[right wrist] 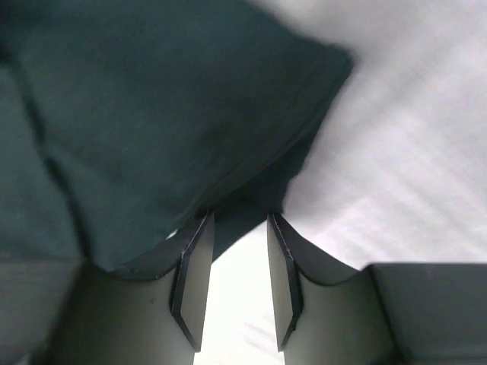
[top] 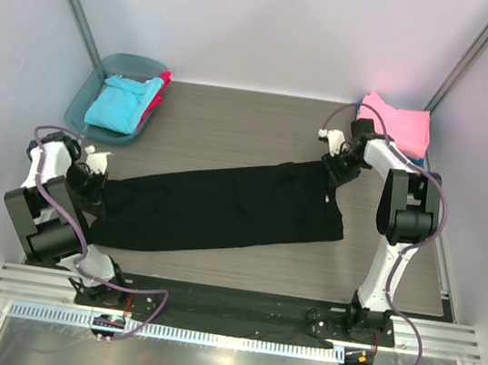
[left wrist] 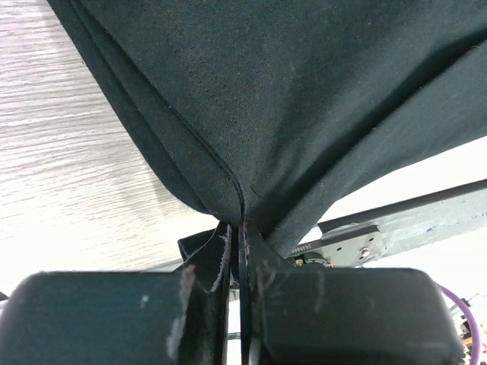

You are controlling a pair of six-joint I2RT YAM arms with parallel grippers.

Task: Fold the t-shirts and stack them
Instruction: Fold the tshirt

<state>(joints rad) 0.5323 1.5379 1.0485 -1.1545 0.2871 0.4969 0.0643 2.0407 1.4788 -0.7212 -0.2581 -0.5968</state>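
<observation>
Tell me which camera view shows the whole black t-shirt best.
The top external view: the black t-shirt shows end to end, stretched across the table. Left wrist view: only a corner pinched in the left claw. Right wrist view: a blurred edge at the right claw.

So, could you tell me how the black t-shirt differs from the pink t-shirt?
The black t-shirt lies stretched long across the table; the pink t-shirt sits folded compact in the far right corner. The black one is pinched by the left end effector; the pink one is free. Both are plain cloth.
</observation>
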